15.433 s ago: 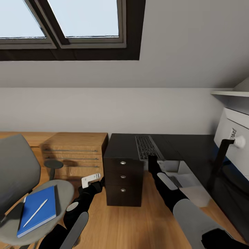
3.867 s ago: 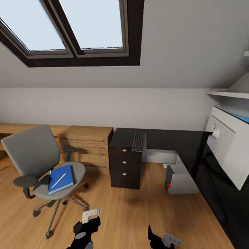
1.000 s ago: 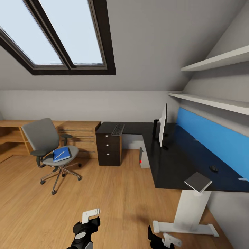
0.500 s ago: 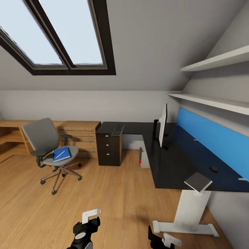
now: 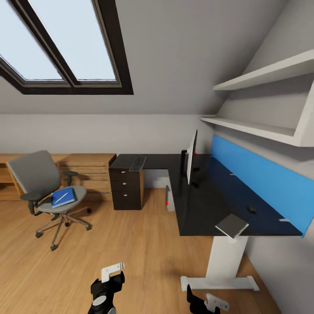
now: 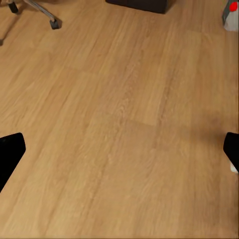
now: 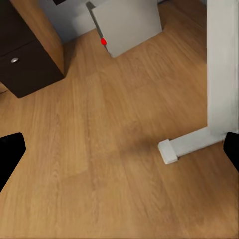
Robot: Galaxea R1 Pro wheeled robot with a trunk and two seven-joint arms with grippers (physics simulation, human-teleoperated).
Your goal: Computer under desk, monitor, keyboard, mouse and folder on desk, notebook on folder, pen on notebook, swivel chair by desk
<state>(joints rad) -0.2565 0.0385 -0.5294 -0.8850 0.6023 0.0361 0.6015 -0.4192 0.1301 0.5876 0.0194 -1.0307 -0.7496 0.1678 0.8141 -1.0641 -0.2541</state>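
Note:
The grey swivel chair stands on the wood floor at the left. The blue folder lies on its seat with the white pen on top. The black desk runs along the right wall. On it are the monitor, the keyboard on the far wing, a small dark mouse and the grey notebook at the near corner. The computer sits on the floor under the desk. My left gripper and right gripper hang low over bare floor, both open and holding nothing.
A dark drawer unit stands under the desk's far wing, beside a low light-wood shelf unit. The desk's white leg and foot are close to my right gripper. White shelves hang above the desk.
The whole picture has shifted left and the room looks about as far off as before, so the camera has moved. Both grippers keep the same pose; nothing in the room has moved.

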